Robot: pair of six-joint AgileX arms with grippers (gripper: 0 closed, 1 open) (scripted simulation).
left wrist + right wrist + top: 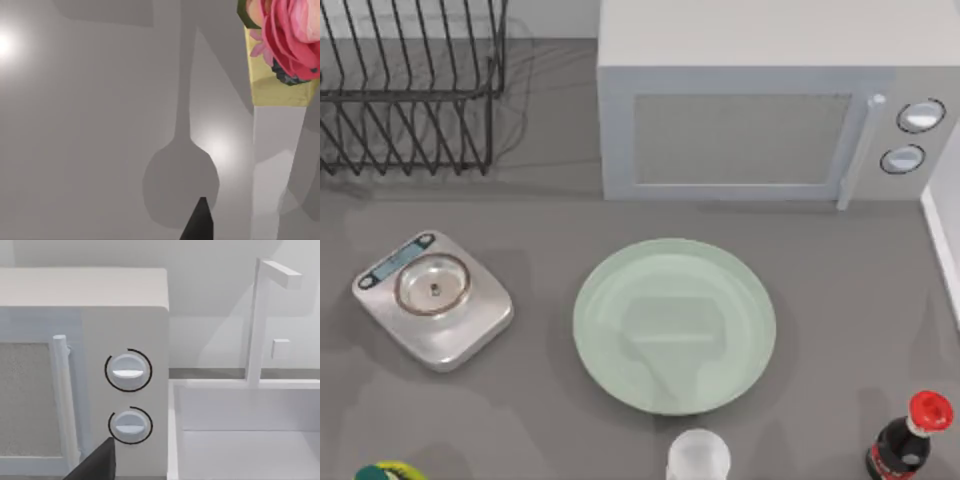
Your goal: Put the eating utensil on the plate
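Top view, left to right: a wire rack (410, 90) stands in the upper left of the frame. Below it, at the left, a silver scale (432, 300) carries its small round dish (433, 284). At the lower left edge is a yellow-green thing (385, 471), cut off by the frame. The microwave (760, 110) fills the upper middle and right. The plate (674, 325) lies in the centre of the table (840, 320), and its glossy face shows pale reflections.

Just below the plate and apart from its rim, a rounded translucent white shape at the lower edge looks like a small cup or glass (698, 456). Its lower part is cut off by the frame. A dark bottle (908, 440) with a red cap stands in the lower right corner.

In the left wrist view, a dark tip of the left gripper (200, 222) sits at the bottom of the frame, over a spoon-shaped shadow (181, 182) on the grey surface. A yellow box with a pink flower (282, 45) is in the upper right. Whether this gripper is open or closed cannot be told, nor how the spoon itself lies relative to it.

In the right wrist view, a dark part of the right gripper (95, 465) shows at the bottom, before the microwave's two dials (128, 371). A white sink (250, 430) with a tap is to the right. Its state cannot be told either.
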